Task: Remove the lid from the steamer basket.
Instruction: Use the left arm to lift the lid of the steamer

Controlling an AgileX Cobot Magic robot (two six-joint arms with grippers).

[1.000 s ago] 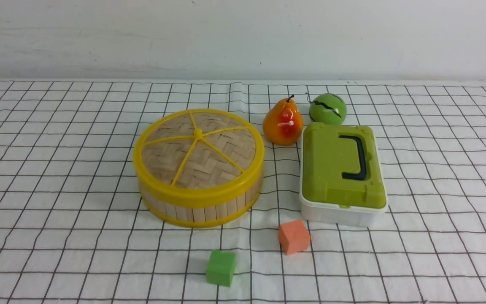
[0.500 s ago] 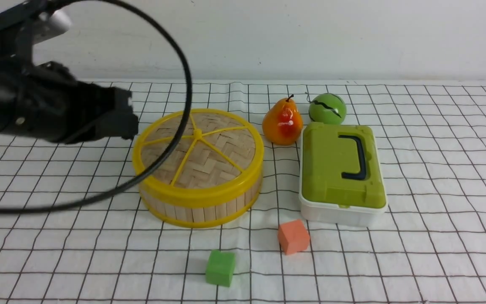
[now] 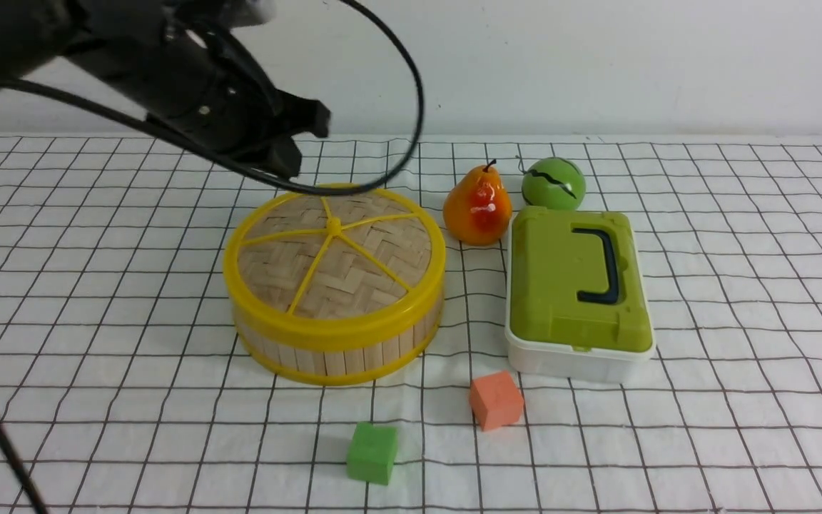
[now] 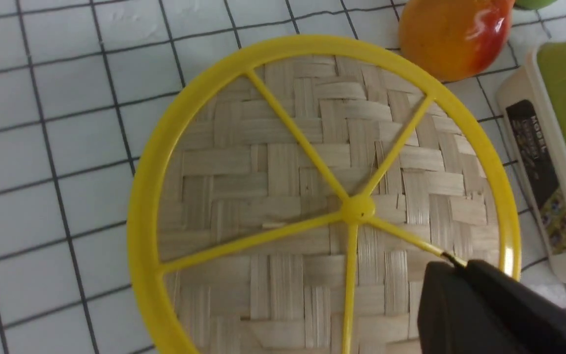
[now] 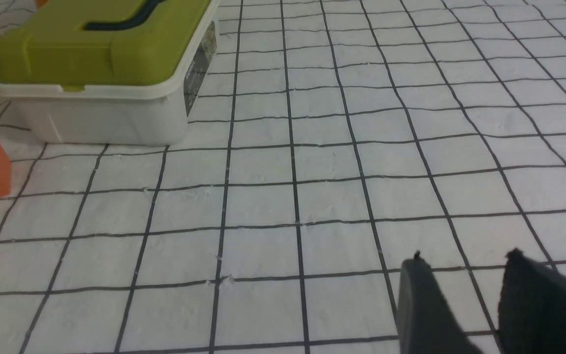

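The lid (image 3: 354,271), a woven bamboo disc with a yellow rim and spokes, sits flat on the steamer basket (image 3: 340,357) in the middle of the checked cloth. My left gripper (image 3: 304,139) hovers above the lid's far left edge. In the left wrist view its black fingers (image 4: 479,305) lie pressed together over a spoke of the lid (image 4: 283,196), holding nothing. My right gripper (image 5: 465,258) shows only in its own wrist view. It stands open, low over bare cloth, with nothing between its fingers.
A pear (image 3: 477,207) and a green ball (image 3: 554,184) stand behind a white box with a green lid (image 3: 579,285), right of the basket. An orange cube (image 3: 496,400) and a green cube (image 3: 373,452) lie in front. A black cable (image 3: 414,107) loops over the basket.
My left arm has come in from the left and swung down and rightward, ending above the lid's far left edge. The lid and basket have not moved.
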